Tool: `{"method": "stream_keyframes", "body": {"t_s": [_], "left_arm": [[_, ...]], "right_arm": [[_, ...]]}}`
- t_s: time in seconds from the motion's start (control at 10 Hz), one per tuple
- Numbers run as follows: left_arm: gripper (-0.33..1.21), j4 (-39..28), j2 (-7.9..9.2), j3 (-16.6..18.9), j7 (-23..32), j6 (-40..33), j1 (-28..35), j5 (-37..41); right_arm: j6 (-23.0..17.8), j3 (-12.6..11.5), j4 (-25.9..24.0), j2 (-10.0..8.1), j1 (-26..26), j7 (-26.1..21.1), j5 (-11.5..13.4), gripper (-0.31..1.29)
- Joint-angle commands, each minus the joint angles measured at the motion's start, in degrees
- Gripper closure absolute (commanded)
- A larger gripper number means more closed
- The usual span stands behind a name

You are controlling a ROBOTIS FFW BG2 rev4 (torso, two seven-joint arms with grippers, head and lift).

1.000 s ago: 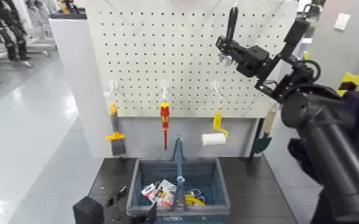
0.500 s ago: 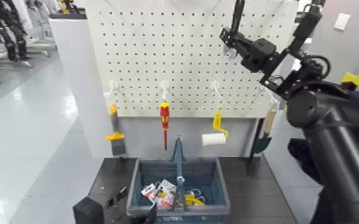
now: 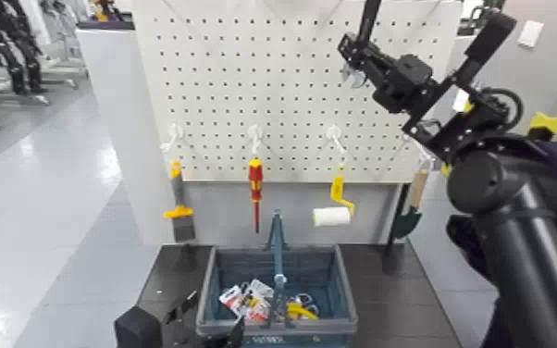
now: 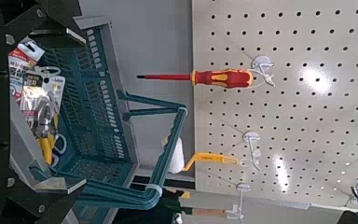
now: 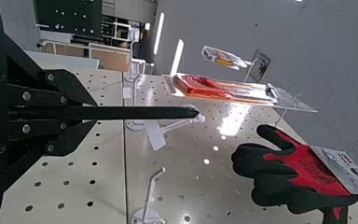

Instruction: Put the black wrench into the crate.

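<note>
Right claw (image 5: 95,113), up before the pegboard (image 3: 245,93), is clamped narrow around the black wrench (image 5: 149,113), handle pointing up. Down before the pegboard sits the crate (image 3: 345,287); the left claw (image 3: 214,315), lower still, is spread wide.

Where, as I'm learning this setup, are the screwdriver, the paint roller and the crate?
Screwdriver (image 3: 255,181): head view, on its red-and-yellow handle.
Paint roller (image 3: 331,217): head view, on its white sleeve.
Crate (image 3: 325,326): head view, on its near rim.
</note>
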Motion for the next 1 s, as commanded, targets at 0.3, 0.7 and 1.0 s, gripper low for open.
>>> {"method": "stream_keyframes", "body": {"t_s": [0.3, 0.7, 1.0], "left_arm": [[0.24, 0.0, -0.09, 0.26, 0.26, 0.13, 0.09, 0.09], [0.24, 0.0, 0.0, 0.44, 0.17, -0.04, 0.26, 0.09], [0.24, -0.09, 0.09, 0.35, 0.17, -0.13, 0.35, 0.09]], "right_arm": [[4.08, 0.0, -7.2, 2.7, 11.56, -2.85, -0.55, 1.09], [8.48, -0.18, -8.79, 2.17, 21.41, -4.52, -1.87, 1.09], [9.18, -0.18, -5.8, 2.26, 26.06, -4.6, -1.87, 1.09]]}}
